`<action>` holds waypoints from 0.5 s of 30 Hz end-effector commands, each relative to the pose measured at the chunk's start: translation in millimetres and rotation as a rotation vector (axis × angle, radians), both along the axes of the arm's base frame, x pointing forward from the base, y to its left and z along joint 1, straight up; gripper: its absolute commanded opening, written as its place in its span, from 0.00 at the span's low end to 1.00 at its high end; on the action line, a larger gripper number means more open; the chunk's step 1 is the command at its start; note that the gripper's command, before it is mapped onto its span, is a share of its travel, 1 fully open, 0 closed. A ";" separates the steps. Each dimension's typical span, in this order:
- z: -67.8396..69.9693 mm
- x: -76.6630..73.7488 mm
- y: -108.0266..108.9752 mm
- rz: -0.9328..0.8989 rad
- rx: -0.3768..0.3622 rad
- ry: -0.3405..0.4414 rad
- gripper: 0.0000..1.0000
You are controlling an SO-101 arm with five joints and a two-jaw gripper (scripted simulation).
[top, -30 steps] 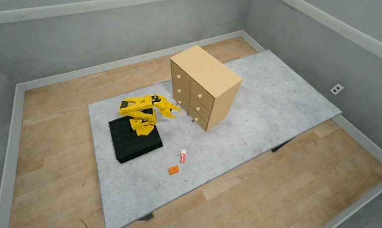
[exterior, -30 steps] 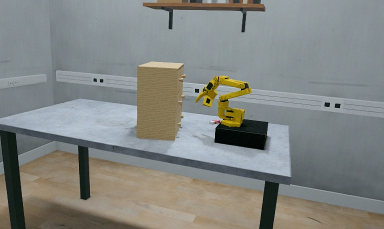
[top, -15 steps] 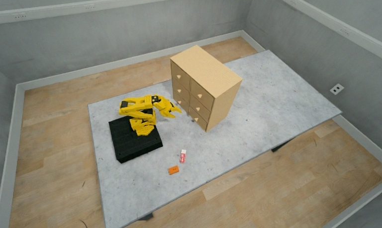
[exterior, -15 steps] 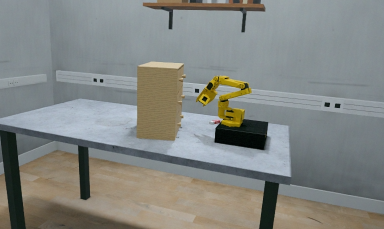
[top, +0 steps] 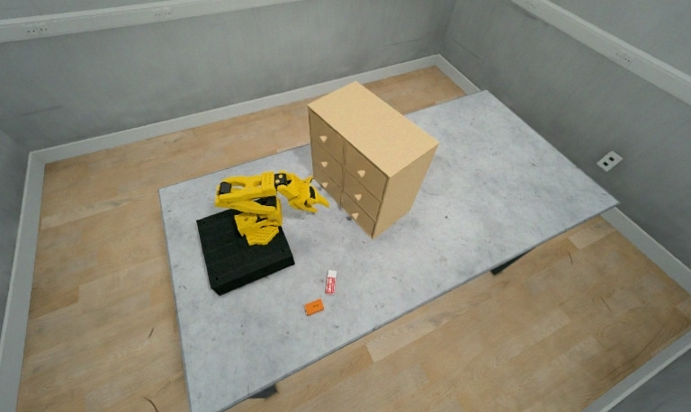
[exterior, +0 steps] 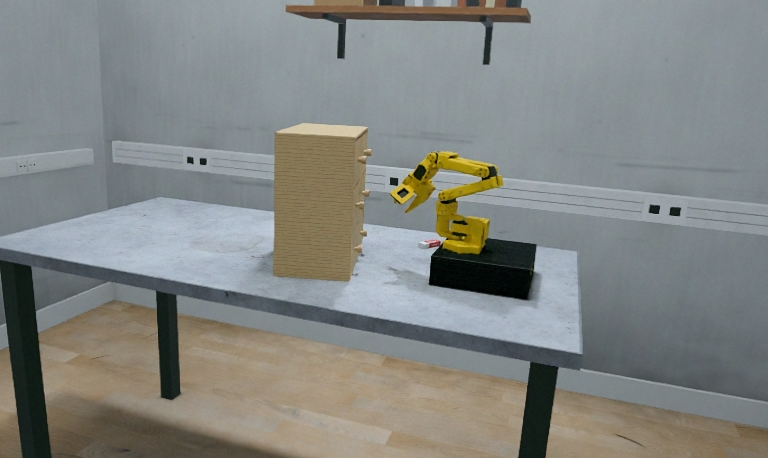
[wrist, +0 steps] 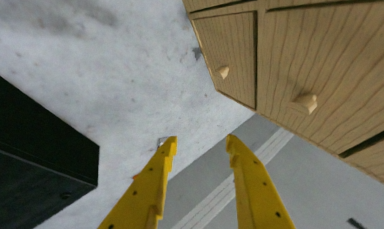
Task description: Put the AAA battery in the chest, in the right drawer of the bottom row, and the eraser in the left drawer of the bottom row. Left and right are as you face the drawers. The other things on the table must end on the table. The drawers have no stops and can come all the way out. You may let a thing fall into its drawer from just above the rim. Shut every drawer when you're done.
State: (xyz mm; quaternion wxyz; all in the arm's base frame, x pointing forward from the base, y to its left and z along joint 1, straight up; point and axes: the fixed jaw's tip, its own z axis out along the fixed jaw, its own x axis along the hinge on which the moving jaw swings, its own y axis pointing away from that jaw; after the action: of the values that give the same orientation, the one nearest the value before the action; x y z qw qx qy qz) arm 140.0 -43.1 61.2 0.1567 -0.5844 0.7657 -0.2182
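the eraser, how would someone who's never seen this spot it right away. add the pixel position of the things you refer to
On the table (top: pixel 408 264) (exterior: pixel 215 249), look beside the black base block (top: pixel 244 255) (exterior: pixel 481 280). The eraser (top: pixel 330 282) (exterior: pixel 429 244) lies there, a small bar with a red-and-white sleeve and one white end. Its neighbour, the small block (top: pixel 314 307), is orange.
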 end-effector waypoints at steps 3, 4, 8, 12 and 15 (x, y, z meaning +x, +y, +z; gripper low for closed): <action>-4.1 -3.3 0.6 -0.131 0.075 -0.002 0.21; -4.0 -3.2 0.7 -0.153 0.087 -0.006 0.21; -4.0 -3.0 0.9 -0.240 0.134 -0.021 0.21; -3.9 -2.8 1.0 -0.306 0.170 -0.032 0.21; -3.8 -2.7 1.1 -0.349 0.193 -0.040 0.21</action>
State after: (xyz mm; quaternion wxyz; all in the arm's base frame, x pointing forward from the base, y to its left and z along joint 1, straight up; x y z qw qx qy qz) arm 140.5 -42.3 61.3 0.1890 -0.4472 0.8532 -0.1908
